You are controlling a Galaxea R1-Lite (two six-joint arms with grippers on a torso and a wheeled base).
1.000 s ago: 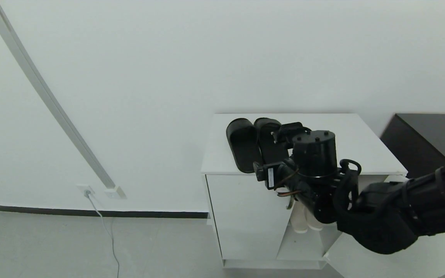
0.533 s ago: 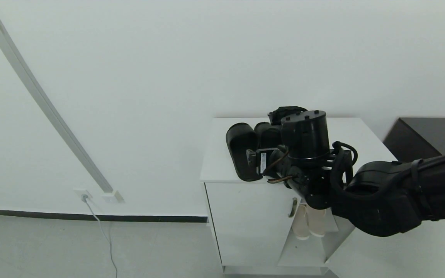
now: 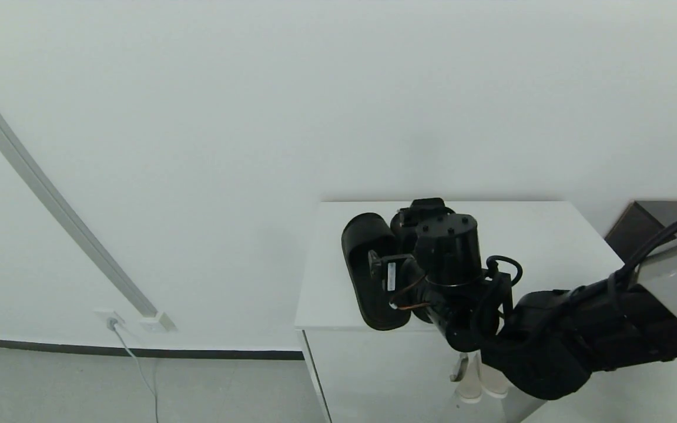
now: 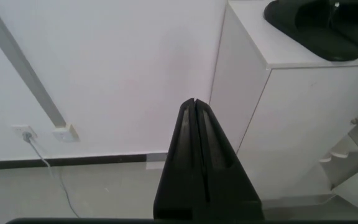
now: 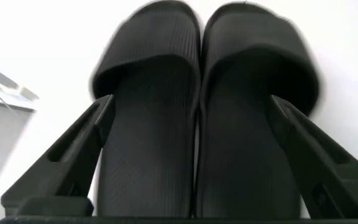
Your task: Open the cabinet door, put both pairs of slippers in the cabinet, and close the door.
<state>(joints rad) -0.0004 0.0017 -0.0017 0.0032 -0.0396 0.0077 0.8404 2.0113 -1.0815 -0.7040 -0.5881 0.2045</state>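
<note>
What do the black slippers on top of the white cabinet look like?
The black slippers are rubbery-looking slides with wide, finely ribbed straps. They lie flat, side by side and touching, on the white cabinet near its front edge. The right gripper is open, one finger either side of them.

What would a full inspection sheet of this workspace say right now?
Surface: white cabinet top, holding the black slippers.
Job's things: black slippers lie side by side near the top's front left edge; pale slippers can be seen inside the cabinet below.
Clutter: nothing seen.
End effectors: right end effector is open, with one finger on each side of the black pair; left end effector is shut and empty, away from the slippers.
Cables: cord runs from a wall socket to the floor.
Surroundings: white wall with a slanting grey strip, grey floor, dark furniture on the right.
</note>
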